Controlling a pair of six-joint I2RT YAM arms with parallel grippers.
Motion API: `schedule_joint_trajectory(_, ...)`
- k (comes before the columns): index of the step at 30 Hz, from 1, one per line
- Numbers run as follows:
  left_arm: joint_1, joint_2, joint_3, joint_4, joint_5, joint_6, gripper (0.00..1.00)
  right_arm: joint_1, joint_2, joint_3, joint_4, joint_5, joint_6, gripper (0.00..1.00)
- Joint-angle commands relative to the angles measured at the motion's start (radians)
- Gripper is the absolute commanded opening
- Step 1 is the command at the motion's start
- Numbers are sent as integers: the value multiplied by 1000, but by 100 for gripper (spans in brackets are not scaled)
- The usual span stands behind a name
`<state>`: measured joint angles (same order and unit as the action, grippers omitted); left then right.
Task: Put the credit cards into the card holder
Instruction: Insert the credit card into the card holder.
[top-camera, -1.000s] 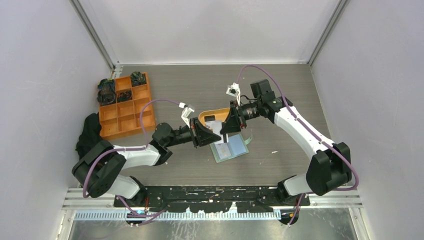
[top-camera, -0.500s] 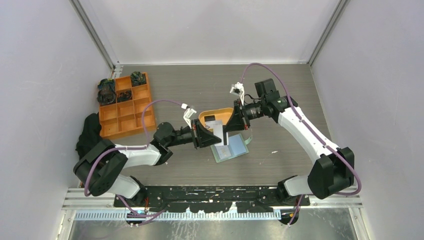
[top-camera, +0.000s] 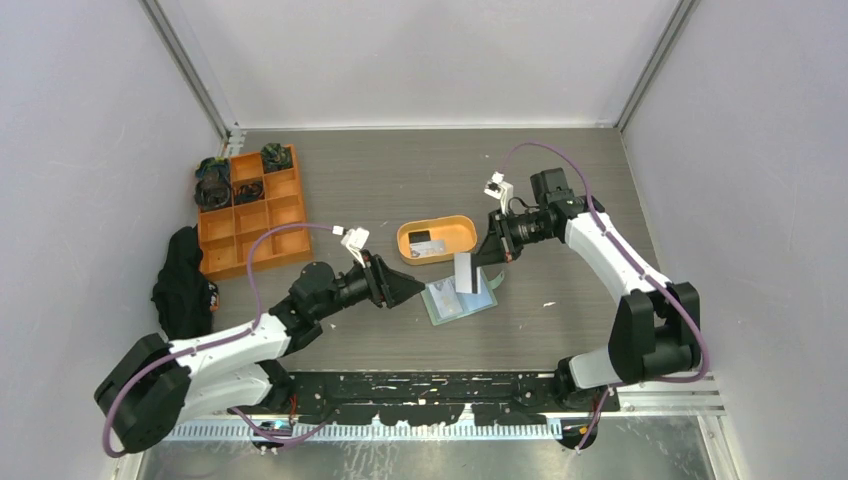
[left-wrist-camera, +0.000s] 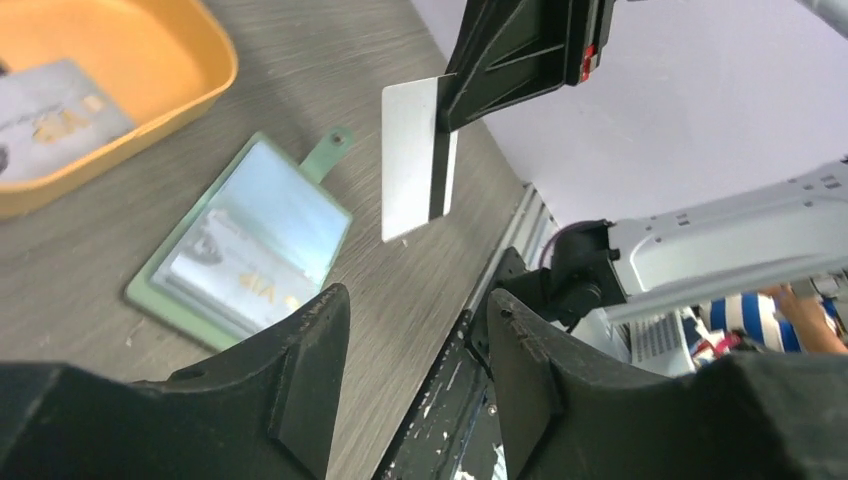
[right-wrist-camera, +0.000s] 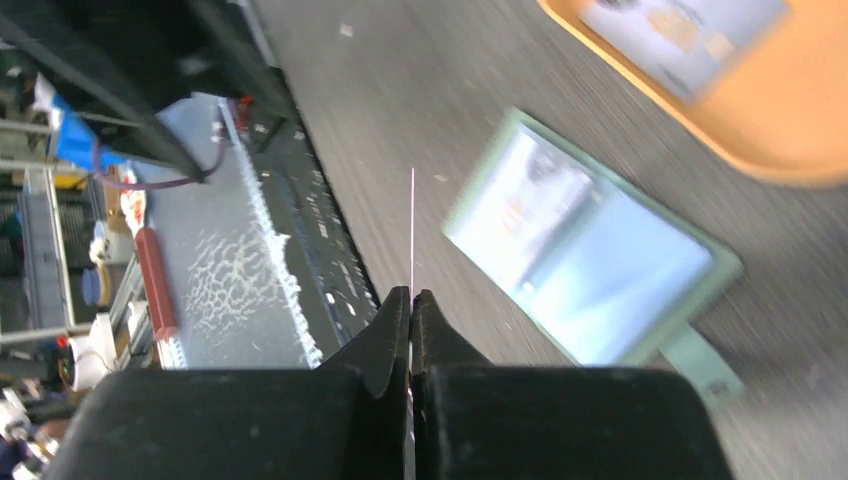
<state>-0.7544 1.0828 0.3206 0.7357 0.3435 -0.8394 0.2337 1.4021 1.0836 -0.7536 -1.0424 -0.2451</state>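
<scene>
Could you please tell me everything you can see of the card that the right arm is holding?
The card is a thin white rectangle with a black stripe along one long edge. The right gripper pinches its striped edge near one corner in shut jaws, so it sticks out at a tilt in the air, touching nothing else, close to the open green card holder.

Top camera: fixed high over the near edge, looking down on the whole desk. Left wrist camera sits low, facing the right tool; right wrist camera looks down close. All share the card holder.
</scene>
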Motion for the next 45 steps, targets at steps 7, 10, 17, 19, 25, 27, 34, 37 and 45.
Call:
schedule_joint_trajectory(7,-221,34,33,-398,-542,-211,49,-37,174,-41,49,216,57,1)
schedule_joint_trajectory(10,-246,135,83,-404,-580,-242,49,-37,223,-38,86,221,84,1)
schedule_joint_trajectory(17,-252,327,169,-424,-573,-305,52,-36,332,-12,80,164,85,1)
schedule_joint_trajectory(19,-251,348,176,-436,-581,-318,53,-36,342,-9,82,154,87,1)
schedule_joint_trajectory(25,-251,403,233,-534,-606,-339,54,-36,347,10,59,107,74,1)
schedule_joint_trajectory(27,-252,420,238,-538,-609,-345,53,-36,343,10,60,120,76,1)
schedule_joint_trajectory(34,-250,450,282,-613,-627,-343,50,-34,352,-9,100,128,112,1)
schedule_joint_trajectory(37,-250,455,295,-634,-631,-340,49,-31,383,-3,104,150,125,1)
schedule_joint_trajectory(45,-250,491,333,-677,-615,-333,43,-23,399,8,85,204,129,1)
